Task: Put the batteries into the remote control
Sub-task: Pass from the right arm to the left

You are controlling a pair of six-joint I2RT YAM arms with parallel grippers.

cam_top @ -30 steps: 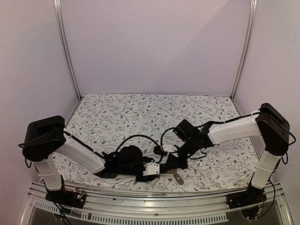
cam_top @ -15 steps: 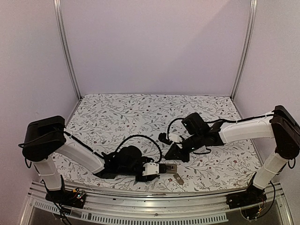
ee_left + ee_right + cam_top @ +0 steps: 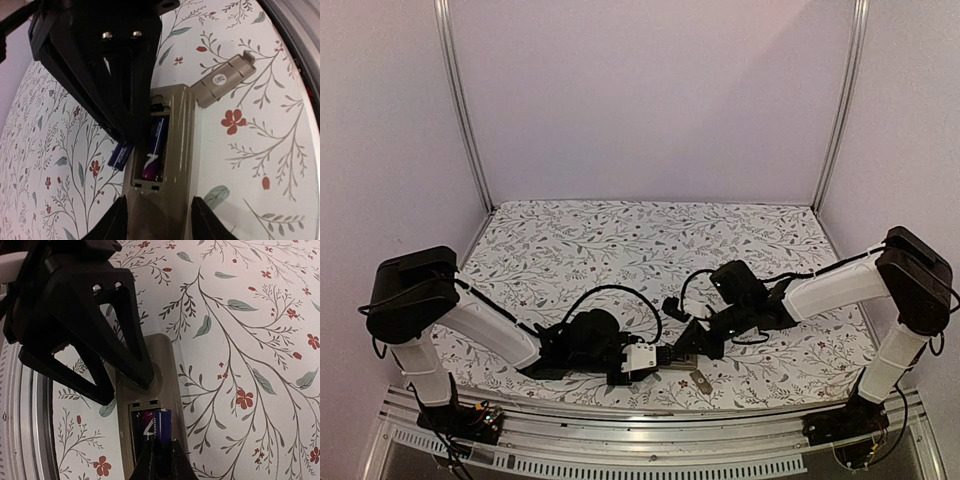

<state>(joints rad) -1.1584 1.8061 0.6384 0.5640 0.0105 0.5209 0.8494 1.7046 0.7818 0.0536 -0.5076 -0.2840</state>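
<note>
The remote control [image 3: 175,115] lies back-up near the table's front edge, its tan-grey battery recess uncovered. My left gripper [image 3: 159,199] is shut on its near end, a finger against each long side. One of the batteries [image 3: 146,418], purple with a white mark, sits in the recess. My right gripper [image 3: 163,442] is shut on the other, a dark blue battery [image 3: 163,423], and holds it over the empty half of the recess beside the seated one. From above, the right gripper [image 3: 688,347] meets the left gripper [image 3: 658,358] over the remote control [image 3: 682,358].
The small flat grey cover piece [image 3: 222,80] lies on the flowered cloth just beyond the remote's far corner, close to the metal front rail [image 3: 650,415]. Both arms' cables loop above the cloth behind the grippers.
The right gripper drew back up and away from the remote half a second ago and has come down onto the recess again with its battery. The left arm has stayed put.
</note>
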